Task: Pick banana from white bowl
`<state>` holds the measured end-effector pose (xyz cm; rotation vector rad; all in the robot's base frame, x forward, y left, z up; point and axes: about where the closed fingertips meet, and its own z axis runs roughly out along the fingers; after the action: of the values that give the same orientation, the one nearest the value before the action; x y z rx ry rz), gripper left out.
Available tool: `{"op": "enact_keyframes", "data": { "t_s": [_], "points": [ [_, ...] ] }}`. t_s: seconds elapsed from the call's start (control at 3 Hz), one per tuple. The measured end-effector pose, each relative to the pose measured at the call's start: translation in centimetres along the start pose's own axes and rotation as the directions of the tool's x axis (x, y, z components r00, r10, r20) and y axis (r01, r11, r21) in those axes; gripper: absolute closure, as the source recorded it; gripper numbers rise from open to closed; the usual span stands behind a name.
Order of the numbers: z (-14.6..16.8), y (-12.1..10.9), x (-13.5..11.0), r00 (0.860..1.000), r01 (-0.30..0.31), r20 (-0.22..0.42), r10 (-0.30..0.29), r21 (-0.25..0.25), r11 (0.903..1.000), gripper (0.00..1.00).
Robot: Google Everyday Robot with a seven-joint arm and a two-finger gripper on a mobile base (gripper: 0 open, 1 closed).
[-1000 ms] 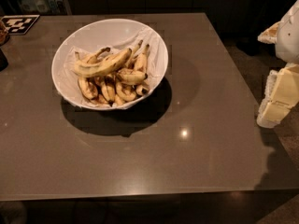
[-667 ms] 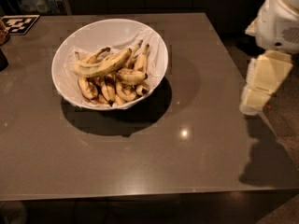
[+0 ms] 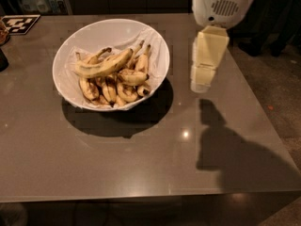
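The white bowl (image 3: 155,46) stands on the grey table, left of centre, lined with white paper. The banana (image 3: 102,66), long, pale yellow with brown speckles, lies across the top of several shorter, browner bananas inside it. My gripper (image 3: 201,86) hangs from the white arm at the upper right, above the table just to the right of the bowl's rim, pointing down. It holds nothing that I can see.
The grey table (image 3: 141,159) ends at a front edge near the bottom and a right edge by the floor. A black-and-white marker tag (image 3: 19,23) lies at the far left corner. A dark object (image 3: 3,59) stands at the left edge.
The arm and gripper have moved left from the table's right edge to a spot over the table, close beside the bowl. The bowl and bananas have not moved.
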<state>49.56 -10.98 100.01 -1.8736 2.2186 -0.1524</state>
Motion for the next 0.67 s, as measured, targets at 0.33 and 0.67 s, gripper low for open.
{"op": "enact_keyframes", "data": {
  "t_s": [0.33,0.67],
  "points": [
    [-0.4,0.2,-1.2,0.999,-0.020,0.027,0.019,0.036,0.9992,0.00],
    [-1.1,1.5,-3.8,0.999,-0.044,0.025,0.043,0.051,0.9977,0.00]
  ]
}}
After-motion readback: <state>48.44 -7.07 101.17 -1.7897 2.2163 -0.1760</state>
